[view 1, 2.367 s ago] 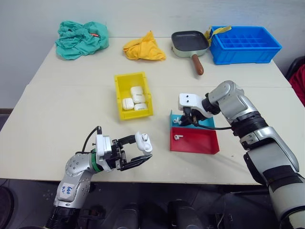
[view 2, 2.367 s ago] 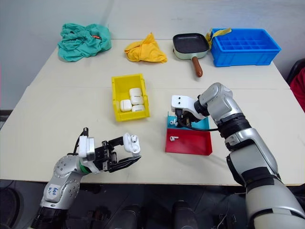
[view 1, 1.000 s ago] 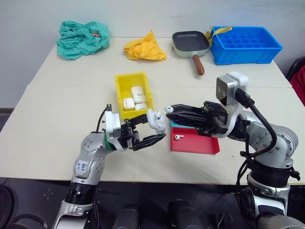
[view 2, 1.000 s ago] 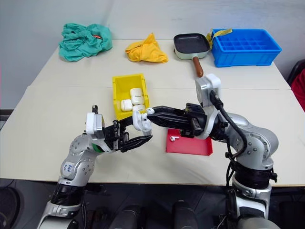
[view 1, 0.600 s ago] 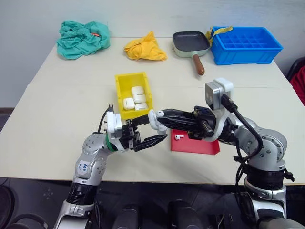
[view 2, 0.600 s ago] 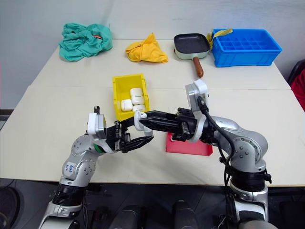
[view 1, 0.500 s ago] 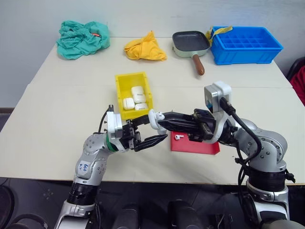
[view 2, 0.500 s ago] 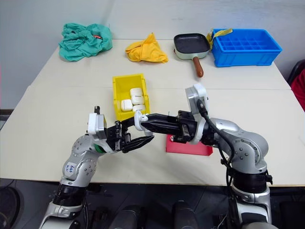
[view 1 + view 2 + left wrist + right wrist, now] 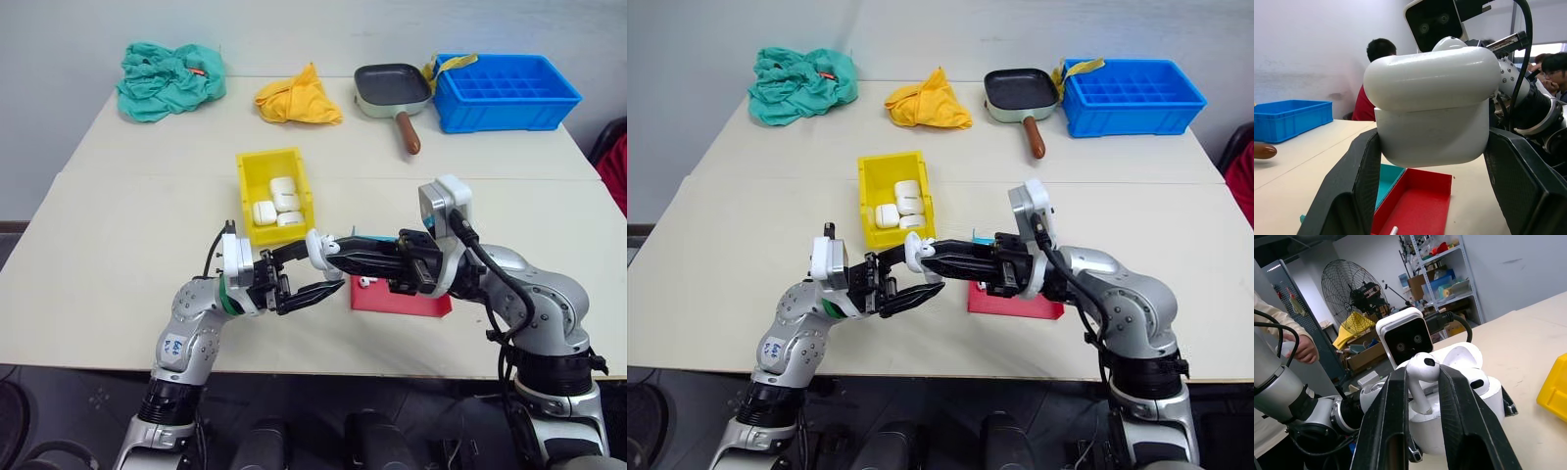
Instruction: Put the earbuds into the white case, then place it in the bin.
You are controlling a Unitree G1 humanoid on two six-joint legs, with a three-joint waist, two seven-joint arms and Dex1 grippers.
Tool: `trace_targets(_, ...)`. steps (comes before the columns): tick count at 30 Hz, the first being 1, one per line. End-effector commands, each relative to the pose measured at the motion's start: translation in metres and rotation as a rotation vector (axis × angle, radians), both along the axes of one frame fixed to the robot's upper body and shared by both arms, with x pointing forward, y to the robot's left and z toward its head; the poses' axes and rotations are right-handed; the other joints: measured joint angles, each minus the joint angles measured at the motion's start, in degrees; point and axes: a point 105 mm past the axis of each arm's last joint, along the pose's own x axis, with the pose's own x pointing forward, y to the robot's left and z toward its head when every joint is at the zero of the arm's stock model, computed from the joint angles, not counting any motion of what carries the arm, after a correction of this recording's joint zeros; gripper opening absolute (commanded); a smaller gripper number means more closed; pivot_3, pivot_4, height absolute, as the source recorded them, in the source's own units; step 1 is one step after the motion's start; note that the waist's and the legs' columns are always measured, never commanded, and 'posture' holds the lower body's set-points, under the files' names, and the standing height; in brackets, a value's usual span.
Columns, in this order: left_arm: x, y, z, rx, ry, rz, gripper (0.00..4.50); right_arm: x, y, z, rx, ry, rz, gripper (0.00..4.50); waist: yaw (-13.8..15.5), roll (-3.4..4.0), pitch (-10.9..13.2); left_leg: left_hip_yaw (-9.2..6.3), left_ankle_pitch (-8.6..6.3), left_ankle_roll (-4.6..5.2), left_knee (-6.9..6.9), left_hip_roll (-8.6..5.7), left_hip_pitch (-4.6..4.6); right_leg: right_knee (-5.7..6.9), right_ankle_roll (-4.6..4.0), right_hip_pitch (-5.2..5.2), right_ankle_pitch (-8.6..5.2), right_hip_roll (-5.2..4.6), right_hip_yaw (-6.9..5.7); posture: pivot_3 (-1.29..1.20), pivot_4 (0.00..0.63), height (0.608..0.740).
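My left gripper [image 9: 321, 266] is shut on the white case [image 9: 315, 249] and holds it above the table with the lid flipped open, just in front of the yellow bin [image 9: 255, 176]. In the left wrist view the case [image 9: 1432, 107] sits between the two black fingers. My right gripper [image 9: 331, 253] reaches in from the right, shut on one of the earbuds [image 9: 1420, 374], stem down at the case's open top [image 9: 1469, 399]. Another earbud [image 9: 1477, 378] sits in the case beside it. A further earbud [image 9: 364, 281] lies in the red tray [image 9: 416, 302].
The yellow bin holds four other white cases [image 9: 282, 188]. A teal tray [image 9: 364, 238] lies behind the red one. At the back stand a blue crate [image 9: 505, 93], a frying pan [image 9: 390, 90], a yellow cloth [image 9: 297, 98] and a green cloth [image 9: 167, 78]. People [image 9: 1378, 49] sit beyond the table.
My right gripper has come up and to the left with the earbud, from the teal tray to the case's open top. The left gripper and the case have risen a little.
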Motion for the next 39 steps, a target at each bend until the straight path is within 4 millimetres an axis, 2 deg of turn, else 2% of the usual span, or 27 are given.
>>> trace_targets(1, -0.007, -0.003, 0.015, -0.031, -0.073, -0.015, 2.74, 0.0, -0.001, -0.01, -0.047, 0.028, 0.001, 0.43, 0.0, 0.0, 0.0, 0.0, 0.0, 0.0, 0.0, 0.0, 0.0, -0.01, 0.0, 0.0, 0.0, 0.0, 0.0, 0.0, 0.15, 0.74)
trace_targets(5, -0.007, -0.003, 0.016, -0.033, -0.077, -0.014, 2.74, 0.0, -0.002, -0.012, -0.055, 0.053, 0.008, 0.43, 0.0, -0.01, 0.0, 0.0, 0.0, 0.0, 0.0, 0.0, 0.0, -0.02, 0.0, 0.0, 0.0, 0.0, 0.0, 0.0, 0.15, 0.74)
trace_targets(7, -0.007, -0.004, 0.017, -0.036, -0.079, -0.015, 2.74, -0.002, -0.003, -0.01, -0.055, 0.056, 0.015, 1.16, 0.0, -0.01, 0.0, 0.0, 0.0, 0.0, 0.0, 0.0, 0.0, -0.02, 0.0, 0.0, 0.0, 0.0, 0.0, 0.0, 0.15, 0.74)
trace_targets(8, -0.007, -0.004, 0.017, -0.037, -0.08, -0.014, 2.74, 0.001, -0.004, -0.008, -0.052, 0.03, -0.01, 1.37, 0.0, -0.01, 0.0, 0.0, 0.0, 0.0, 0.0, 0.0, 0.0, -0.02, 0.0, 0.0, 0.0, 0.0, 0.0, 0.0, 0.15, 0.74)
trace_targets(11, -0.007, -0.004, 0.016, -0.037, -0.079, -0.012, 2.74, 0.005, -0.007, 0.0, -0.012, -0.019, -0.047, 2.46, 0.0, -0.02, 0.0, 0.0, 0.0, 0.0, 0.0, 0.0, 0.0, -0.03, 0.0, 0.01, 0.0, 0.0, 0.0, 0.0, 0.15, 0.74)
trace_targets(13, -0.007, -0.002, 0.014, -0.032, -0.075, -0.004, 2.74, 0.002, -0.013, 0.009, 0.018, -0.024, -0.041, 3.01, 0.0, -0.02, 0.0, 0.0, 0.0, 0.0, 0.0, 0.0, 0.0, -0.03, 0.0, 0.01, 0.0, 0.0, 0.0, 0.0, 0.15, 0.74)
trace_targets(17, -0.004, 0.007, 0.005, -0.003, -0.051, 0.025, 2.74, -0.013, -0.039, 0.019, 0.029, 0.018, -0.044, 3.01, 1.1, -0.04, 0.0, -0.01, -0.01, 0.02, 0.0, 0.0, -0.01, -0.06, 0.0, 0.02, 0.0, -0.01, -0.01, 0.0, 0.15, 0.74)
trace_targets(20, -0.002, 0.014, -0.005, 0.049, -0.033, 0.047, 2.74, -0.022, -0.066, 0.014, -0.019, 0.088, -0.102, 3.01, 1.7, -0.05, 0.0, -0.06, -0.04, 0.06, -0.02, 0.0, -0.01, -0.18, 0.0, 0.09, 0.0, -0.02, -0.05, 0.0, 0.15, 0.74)
trace_targets(22, 0.002, 0.017, -0.011, 0.107, -0.031, 0.075, 2.74, -0.02, -0.082, 0.008, -0.061, 0.09, -0.194, 3.01, 2.0, -0.1, 0.1, -0.06, -0.05, 0.08, -0.03, 0.0, -0.01, -0.34, 0.0, 0.17, 0.0, -0.02, -0.06, 0.0, 0.15, 0.74)
trace_targets(24, 0.008, 0.017, -0.017, 0.198, -0.057, 0.11, 2.74, -0.016, -0.092, 0.002, -0.117, 0.03, -0.289, 2.65, 2.1, -0.12, 0.1, -0.04, -0.04, 0.1, -0.02, 0.0, -0.01, -0.41, 0.01, 0.22, 0.01, -0.01, -0.05, 0.0, 0.15, 0.74)
trace_targets(26, 0.014, 0.015, -0.024, 0.311, -0.096, 0.135, 2.74, -0.015, -0.092, 0.003, -0.142, -0.04, -0.321, 2.14, 2.1, -0.12, 0.1, 0.01, -0.03, 0.09, -0.02, 0.01, 0.01, -0.41, 0.03, 0.23, 0.01, 0.01, -0.03, 0.0, 0.15, 0.74)
trace_targets(28, 0.017, 0.012, -0.028, 0.401, -0.125, 0.138, 2.74, -0.017, -0.078, 0.004, -0.19, -0.125, -0.294, 1.32, 2.0, -0.12, 0.1, 0.09, 0.01, 0.08, -0.05, 0.01, 0.01, -0.41, 0.03, 0.2, 0.01, 0.04, 0.02, 0.0, 0.15, 0.74)
trace_targets(32, 0.018, -0.003, -0.023, 0.477, -0.147, 0.12, 2.74, -0.025, -0.043, 0.004, -0.263, -0.274, -0.181, 0.02, 1.5, -0.14, 0.1, 0.1, 0.01, 0.07, -0.08, 0.04, 0.03, -0.37, 0.04, 0.16, 0.02, 0.07, 0.04, 0.0, 0.15, 0.74)
trace_targets(35, 0.017, -0.01, -0.019, 0.493, -0.155, 0.108, 2.74, -0.025, -0.021, 0.007, -0.28, -0.32, -0.12, 0.02, 1.5, -0.2, 0.1, 0.03, 0.01, 0.07, -0.08, 0.04, 0.01, -0.36, 0.04, 0.14, 0.02, 0.05, 0.02, 0.0, 0.15, 0.74)
trace_targets(39, 0.016, -0.014, -0.016, 0.5, -0.147, 0.097, 2.74, -0.011, 0.004, 0.004, -0.342, -0.385, -0.112, 0.02, 1.3, -0.21, 0.1, 0.02, 0.01, 0.06, -0.05, 0.03, 0.0, -0.38, 0.04, 0.13, 0.02, 0.03, 0.0, 0.0, 0.15, 0.74)
